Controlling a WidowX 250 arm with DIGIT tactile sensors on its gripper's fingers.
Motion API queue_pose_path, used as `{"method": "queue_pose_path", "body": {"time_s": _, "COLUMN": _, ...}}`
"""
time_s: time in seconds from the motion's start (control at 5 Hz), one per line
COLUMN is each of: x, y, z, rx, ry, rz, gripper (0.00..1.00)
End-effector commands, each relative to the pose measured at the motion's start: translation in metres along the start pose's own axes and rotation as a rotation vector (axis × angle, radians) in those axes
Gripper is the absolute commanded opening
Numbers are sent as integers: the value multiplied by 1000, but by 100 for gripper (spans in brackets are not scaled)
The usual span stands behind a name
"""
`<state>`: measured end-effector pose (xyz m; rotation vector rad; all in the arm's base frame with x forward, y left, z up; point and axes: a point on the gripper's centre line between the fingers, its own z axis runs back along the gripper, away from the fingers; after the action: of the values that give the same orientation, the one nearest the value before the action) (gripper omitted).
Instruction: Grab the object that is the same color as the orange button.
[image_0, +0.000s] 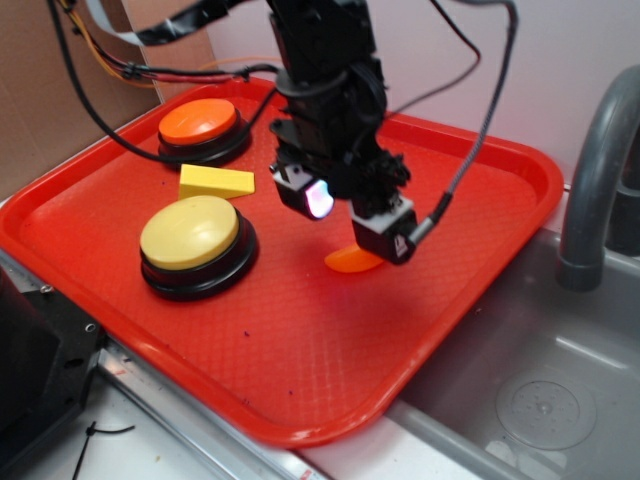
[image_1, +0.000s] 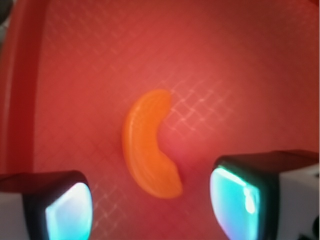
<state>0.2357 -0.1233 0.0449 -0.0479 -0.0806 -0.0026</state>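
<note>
One orange crescent (image_1: 148, 146) between the gripper's (image_1: 150, 205) wide-spread fingers; two buttons, one orange button (image_0: 199, 122).

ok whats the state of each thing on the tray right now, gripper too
gripper: open, fingers either side of the crescent's lower end, above it
orange crescent: lying flat on the tray, not gripped
orange button: sitting upright at the back of the tray
yellow button: upright, nothing on it
yellow wedge: lying between the two buttons
red tray: flat beside the sink

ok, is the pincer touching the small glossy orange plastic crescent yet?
Apart. The wrist view shows red tray between the crescent and each finger of the open pincer.
</note>
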Motion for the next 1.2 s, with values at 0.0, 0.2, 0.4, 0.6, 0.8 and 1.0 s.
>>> {"method": "queue_pose_path", "body": {"time_s": 0.0, "x": 14, "y": -5, "z": -11, "rx": -5, "ry": -10, "rz": 8, "gripper": 100}}
{"method": "queue_pose_path", "body": {"time_s": 0.2, "x": 18, "y": -3, "z": -16, "rx": -3, "ry": -8, "rz": 16, "gripper": 16}}
{"method": "queue_pose_path", "body": {"time_s": 0.4, "x": 19, "y": -1, "z": -19, "rx": -16, "ry": -2, "rz": 9, "gripper": 0}}
{"method": "queue_pose_path", "body": {"time_s": 0.6, "x": 16, "y": -1, "z": -21, "rx": -24, "ry": 8, "rz": 18, "gripper": 0}}
{"method": "queue_pose_path", "body": {"time_s": 0.8, "x": 17, "y": 5, "z": -20, "rx": -85, "ry": 75, "rz": -15, "gripper": 0}}
{"method": "queue_pose_path", "body": {"time_s": 1.0, "x": 0, "y": 6, "z": 16, "rx": -67, "ry": 87, "rz": -53, "gripper": 0}}
